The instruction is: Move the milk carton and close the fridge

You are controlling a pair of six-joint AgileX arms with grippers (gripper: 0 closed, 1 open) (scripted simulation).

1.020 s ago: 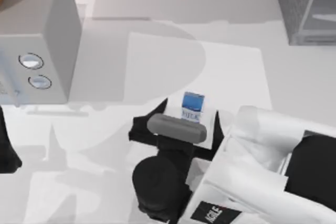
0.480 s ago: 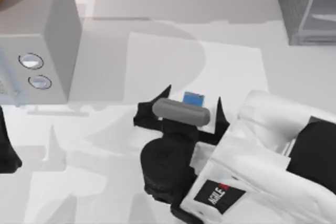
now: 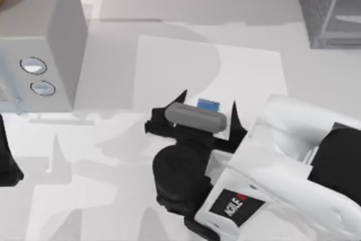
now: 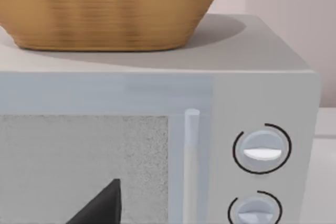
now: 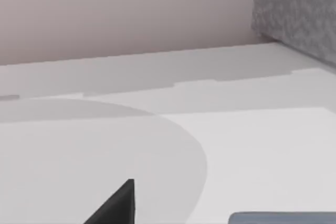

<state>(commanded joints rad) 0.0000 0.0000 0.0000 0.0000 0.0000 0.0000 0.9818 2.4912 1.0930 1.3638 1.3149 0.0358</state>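
The milk carton stands upright near the table's middle. I see its blue top, while its lower band is hidden under the grey bar on my right wrist. My right gripper is open, with one black fingertip on each side of the carton and a gap to both. One of its fingertips shows in the right wrist view. The fridge, dark grey and speckled, stands at the table's far right corner and appears again as the fridge beyond the bare tabletop. My left arm is parked at the left edge.
A pale grey box with two round dials fills the far left of the table. The left wrist view faces its front, with a wicker basket on top. A wall runs behind the table.
My right gripper has moved away from the table's front edge, over the carton. Its grey bar now covers the carton's white band. The carton and left arm have not moved.
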